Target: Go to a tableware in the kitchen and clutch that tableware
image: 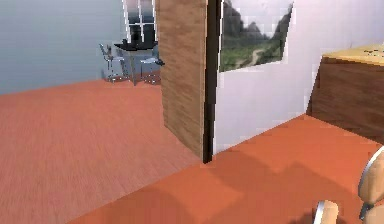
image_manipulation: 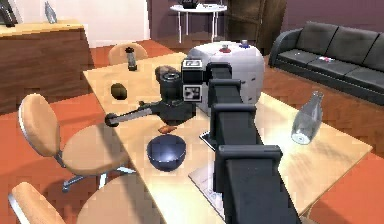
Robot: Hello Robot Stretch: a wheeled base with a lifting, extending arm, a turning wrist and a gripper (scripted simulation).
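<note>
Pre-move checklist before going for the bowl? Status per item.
1. Tableware in sight: ok. A dark blue bowl sits on the wooden table.
2. Arm out over the table: ok. The gripper shows against the tabletop.
3. Gripper lined up with the bowl: not ok. The fingers point past it, higher in the arm side view.
4. Gripper holding anything: cannot tell.
5. Space around the bowl: ok. The glass bottle stands upright across the arm, well apart.

Three chairs [image_manipulation: 42, 122] [image_manipulation: 128, 50] [image_manipulation: 27, 205], one dark bowl [image_manipulation: 167, 152], one bottle [image_manipulation: 308, 118] (clear glass), one sofa [image_manipulation: 335, 50].
</note>
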